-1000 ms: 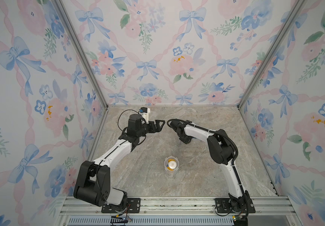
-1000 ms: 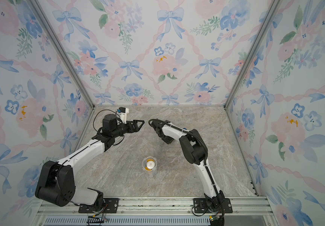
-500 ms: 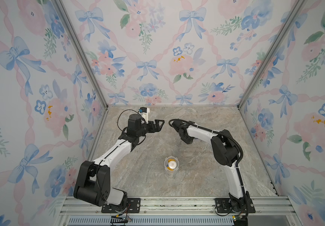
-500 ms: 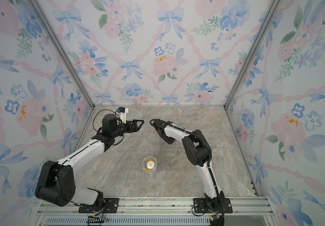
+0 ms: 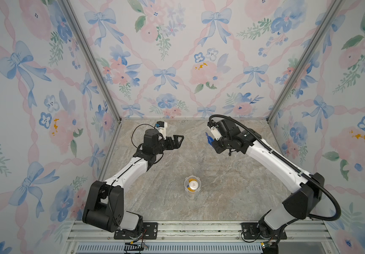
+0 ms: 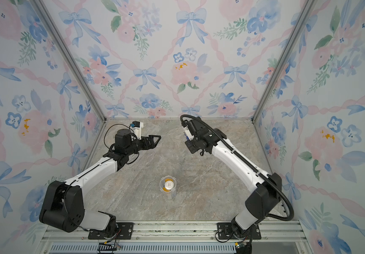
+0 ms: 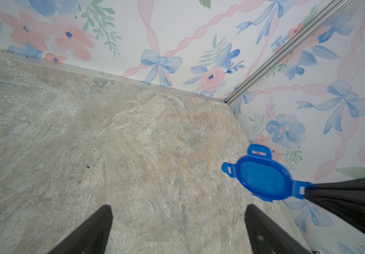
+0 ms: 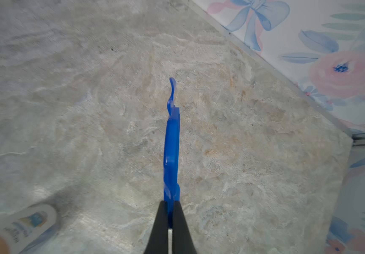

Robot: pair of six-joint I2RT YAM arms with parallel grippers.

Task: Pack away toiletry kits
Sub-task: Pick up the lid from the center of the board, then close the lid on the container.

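Observation:
The toiletry kits (image 5: 192,185) (image 6: 168,185) stand packed in a translucent cup (image 5: 190,195) at the table's front middle; orange caps and a white disc show from above. My right gripper (image 8: 170,204) is shut on one clip tab of the blue lid (image 8: 172,149), holding it on edge above the back of the table (image 5: 209,139) (image 6: 185,134). My left gripper (image 7: 178,212) (image 5: 178,140) hangs open and empty to the lid's left, and the blue lid (image 7: 263,180) shows beyond its fingers. A white printed tube (image 8: 28,222) is blurred at the edge of the right wrist view.
Floral walls (image 5: 177,66) close the cell at the back and both sides. The marble tabletop (image 5: 232,193) spreads around the cup. A metal rail (image 5: 199,228) carrying both arm bases runs along the front edge.
My right gripper has finished closing on the lid's tab and has lifted it off the table, the right arm's elbow swinging out to the right. The left arm has hardly moved.

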